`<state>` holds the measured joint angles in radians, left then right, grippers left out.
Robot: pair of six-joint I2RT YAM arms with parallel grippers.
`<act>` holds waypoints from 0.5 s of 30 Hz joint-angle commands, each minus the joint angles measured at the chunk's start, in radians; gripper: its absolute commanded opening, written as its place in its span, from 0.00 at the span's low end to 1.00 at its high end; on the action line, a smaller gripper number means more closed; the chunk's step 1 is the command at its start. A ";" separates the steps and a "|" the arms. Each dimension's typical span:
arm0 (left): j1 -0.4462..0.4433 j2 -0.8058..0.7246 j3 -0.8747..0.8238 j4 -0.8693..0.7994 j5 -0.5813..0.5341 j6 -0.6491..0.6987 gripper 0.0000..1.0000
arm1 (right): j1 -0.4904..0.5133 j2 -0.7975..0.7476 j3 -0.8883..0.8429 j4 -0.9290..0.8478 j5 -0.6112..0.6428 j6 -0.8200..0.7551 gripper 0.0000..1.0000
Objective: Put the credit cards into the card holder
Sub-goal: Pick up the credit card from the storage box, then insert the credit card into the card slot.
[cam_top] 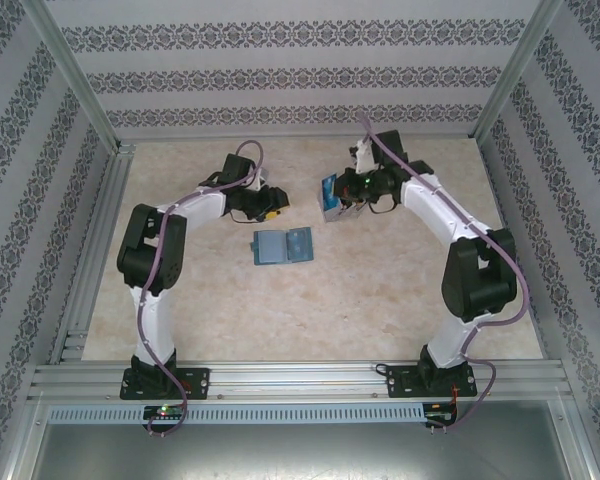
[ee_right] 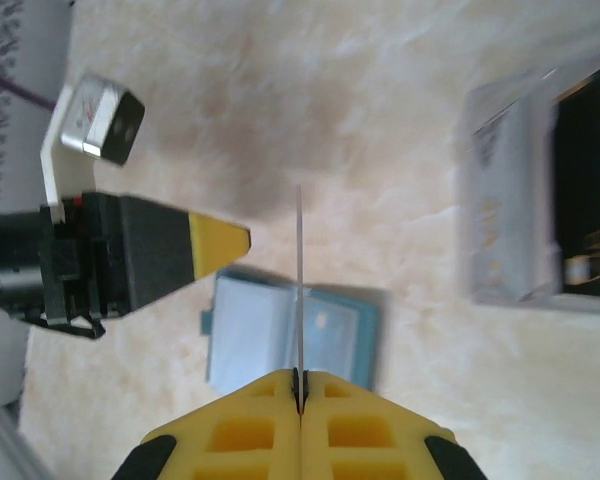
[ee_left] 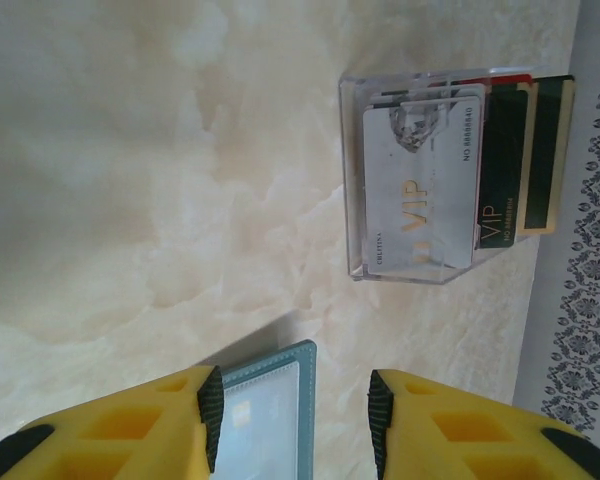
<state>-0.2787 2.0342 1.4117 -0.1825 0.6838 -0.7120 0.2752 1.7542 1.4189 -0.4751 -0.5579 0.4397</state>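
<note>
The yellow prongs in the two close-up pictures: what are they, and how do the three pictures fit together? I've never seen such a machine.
This is a robot: a left arm and a right arm bolted at the near edge of a table. One picture comes from a fixed camera above and behind them. The other two come from a camera on each wrist, so the yellow prongs are that arm's own fingers. On the table lie an open teal card holder and a clear stand with VIP cards in it. The left fingers stand apart and hold nothing. The right fingers are shut on a thin card, seen edge-on.
</note>
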 commanded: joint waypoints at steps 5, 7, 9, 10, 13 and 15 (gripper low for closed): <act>0.073 -0.133 -0.141 0.024 -0.065 0.070 0.45 | 0.073 -0.034 -0.155 0.270 -0.152 0.155 0.05; 0.087 -0.166 -0.181 0.018 -0.088 0.081 0.45 | 0.090 -0.029 -0.181 0.294 -0.151 0.164 0.05; 0.095 -0.195 -0.217 0.010 -0.116 0.095 0.45 | 0.104 -0.023 -0.216 0.341 -0.150 0.186 0.05; 0.099 -0.207 -0.237 0.009 -0.123 0.098 0.45 | 0.109 -0.019 -0.228 0.360 -0.151 0.195 0.05; 0.107 -0.235 -0.287 -0.001 -0.139 0.110 0.45 | 0.130 -0.004 -0.266 0.424 -0.146 0.227 0.05; 0.110 -0.246 -0.310 -0.010 -0.145 0.120 0.45 | 0.144 0.009 -0.286 0.466 -0.146 0.242 0.05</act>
<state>-0.1753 1.8244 1.1286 -0.1734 0.5697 -0.6373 0.4019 1.7462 1.1568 -0.1223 -0.6827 0.6350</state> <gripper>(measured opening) 0.447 0.059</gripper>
